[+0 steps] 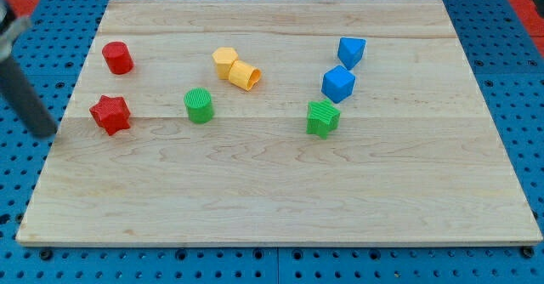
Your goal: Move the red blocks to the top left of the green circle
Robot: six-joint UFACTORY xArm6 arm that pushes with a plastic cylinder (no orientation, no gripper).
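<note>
A red round block [117,57] sits near the board's upper left. A red star block [110,114] lies below it, near the left edge. The green circle, a round green block [198,105], stands to the right of the red star and below right of the red round block. My rod comes in from the view's left edge, and my tip [47,133] is just off the board's left edge, left of and slightly below the red star, apart from it.
Two yellow blocks [224,61] [245,76] touch each other above right of the green circle. A green star block [322,117] lies right of centre. Two blue blocks [351,51] [337,83] sit above it. The wooden board [272,199] rests on a blue pegboard.
</note>
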